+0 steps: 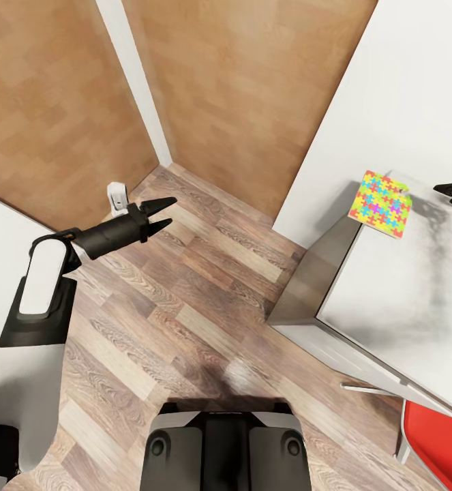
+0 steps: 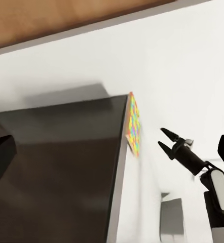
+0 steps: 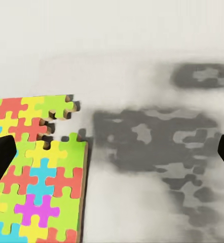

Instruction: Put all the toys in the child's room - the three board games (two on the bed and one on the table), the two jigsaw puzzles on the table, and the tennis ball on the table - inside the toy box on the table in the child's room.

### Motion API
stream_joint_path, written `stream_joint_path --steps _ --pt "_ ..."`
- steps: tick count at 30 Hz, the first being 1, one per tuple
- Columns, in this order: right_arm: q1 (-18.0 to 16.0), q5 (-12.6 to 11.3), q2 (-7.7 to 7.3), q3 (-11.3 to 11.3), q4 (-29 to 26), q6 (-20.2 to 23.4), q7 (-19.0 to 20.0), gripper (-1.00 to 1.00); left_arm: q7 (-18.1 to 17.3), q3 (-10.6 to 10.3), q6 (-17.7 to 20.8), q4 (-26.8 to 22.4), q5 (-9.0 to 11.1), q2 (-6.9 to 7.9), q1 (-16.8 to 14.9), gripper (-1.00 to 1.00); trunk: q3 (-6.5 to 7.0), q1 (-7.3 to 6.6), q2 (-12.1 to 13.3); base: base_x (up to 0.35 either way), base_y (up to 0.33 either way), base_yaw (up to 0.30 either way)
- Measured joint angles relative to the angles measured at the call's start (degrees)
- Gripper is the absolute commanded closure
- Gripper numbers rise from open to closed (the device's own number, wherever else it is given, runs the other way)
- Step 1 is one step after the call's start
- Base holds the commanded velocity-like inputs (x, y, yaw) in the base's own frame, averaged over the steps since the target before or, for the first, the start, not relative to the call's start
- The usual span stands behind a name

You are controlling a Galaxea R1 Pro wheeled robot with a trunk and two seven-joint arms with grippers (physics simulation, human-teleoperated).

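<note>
The left claw point(image 1: 163, 213) is hanging spread and empty over the wood plank floor point(image 1: 205, 300). The right claw point(image 1: 450, 191) is hovering spread over the desk point(image 1: 403, 286), gripping nothing, beside a jigsaw puzzle point(image 1: 381, 203) lying at the desk's far corner, bare desktop all around.

The left arm reaches forward, its claw point(image 1: 166, 213) spread wide and holding nothing. The right claw point(image 2: 164, 139) also hangs parted and unladen.
</note>
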Motion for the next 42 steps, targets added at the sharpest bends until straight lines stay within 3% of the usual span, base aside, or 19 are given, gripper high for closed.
stream_joint_path --steps 5,7,11,14,16,17,19,20,21,22,24,27,29,33,35,42 --pt "2.6 -1.4 -0.98 0.0 -3.9 2.1 0.0 -1.0 -0.1 -0.7 -0.9 4.1 -1.6 -1.47 0.2 -1.0 0.0 0.0 0.0 0.0 0.0 0.0" --pt "4.3 -3.2 -1.62 -0.2 -7.0 4.3 0.0 -1.0 -0.4 -1.0 -2.3 8.1 -3.0 -2.5 0.1 -1.0 0.0 0.0 0.0 0.0 0.0 0.0" --pt "6.1 -5.2 -2.16 -1.2 -10.2 7.1 -0.1 -1.0 -0.8 -1.2 -4.3 12.6 -3.8 -3.32 0.0 -1.0 0.0 0.0 0.0 0.0 0.0 0.0" --pt "7.8 -6.8 -2.49 -3.2 -13.5 9.9 -0.2 -1.0 -1.1 -1.4 -6.4 16.6 -4.4 -3.87 -0.5 -1.0 0.0 0.0 0.0 0.0 0.0 0.0" --pt "9.7 -7.8 -2.66 -6.1 -17.0 12.8 -0.2 -1.0 -1.3 -1.7 -8.3 19.9 -4.9 -4.28 -1.6 -1.0 0.0 0.0 0.0 0.0 0.0 0.0" --pt "9.7 -7.8 -2.66 -6.2 -17.1 12.9 -0.2 -1.0 -1.3 -1.7 -8.3 20.0 -4.9 -4.29 -1.6 -1.0 0.0 0.0 0.0 0.0 0.0 0.0" --pt "11.8 -8.5 -2.73 -9.7 -20.9 15.9 -0.2 -1.0 -1.4 -2.2 -9.7 22.9 -5.2 -4.67 -3.1 -1.0 0.0 0.0 0.0 0.0 0.0 0.0" --pt "11.8 -8.4 -2.73 -9.7 -21.0 16.0 -0.2 -1.0 -1.4 -2.2 -9.7 22.9 -5.2 -4.68 -3.1 -1.0 0.0 0.0 0.0 0.0 0.0 0.0" --pt "12.9 -8.7 -2.73 -11.5 -22.9 17.2 -0.2 -1.0 -1.5 -2.5 -10.2 24.2 -5.3 -4.81 -3.8 -1.0 0.0 0.0 0.0 0.0 0.0 0.0" --pt "12.9 -8.7 -2.73 -11.6 -22.9 17.3 -0.2 -1.0 -1.5 -2.5 -10.2 24.3 -5.3 -4.82 -3.8 -1.0 0.0 0.0 0.0 0.0 0.0 0.0" --pt "14.9 -9.2 -2.69 -15.0 -26.7 19.1 -0.2 -1.0 -1.5 -3.4 -11.0 26.9 -5.4 -5.01 -5.3 -1.0 0.0 0.0 0.0 0.0 0.0 0.0" --pt "15.9 -9.4 -2.68 -16.4 -28.6 19.8 -0.2 -1.0 -1.6 -3.9 -11.2 28.5 -5.5 -5.09 -6.1 -1.0 0.0 0.0 0.0 0.0 0.0 -0.002" --pt "17.6 -9.8 -2.67 -18.6 -31.4 20.1 -0.2 -1.0 -1.7 -4.6 -11.5 32.0 -5.5 -5.19 -8.0 -1.0 0.0 0.0 0.0 0.0 0.0 -0.029" --pt "19.1 -10.3 -2.66 -20.1 -33.3 20.1 -0.2 -1.0 -2.5 -5.0 -11.8 36.4 -5.6 -5.27 -10.1 -1.0 0.0 0.0 0.0 0.0 0.0 -0.105" --pt "20.1 -11.1 -2.61 -20.9 -34.5 20.1 -0.2 -1.0 -4.4 -5.3 -12.0 40.4 -5.7 -5.29 -11.9 -1.0 0.0 0.0 0.0 0.0 0.0 -0.169" --pt "21.3 -12.6 -2.36 -21.9 -35.7 20.1 -0.2 -1.0 -9.8 -6.0 -12.3 46.2 -7.3 -5.27 -14.8 -1.0 0.02 0.0 0.0 0.0 0.0 -0.216"
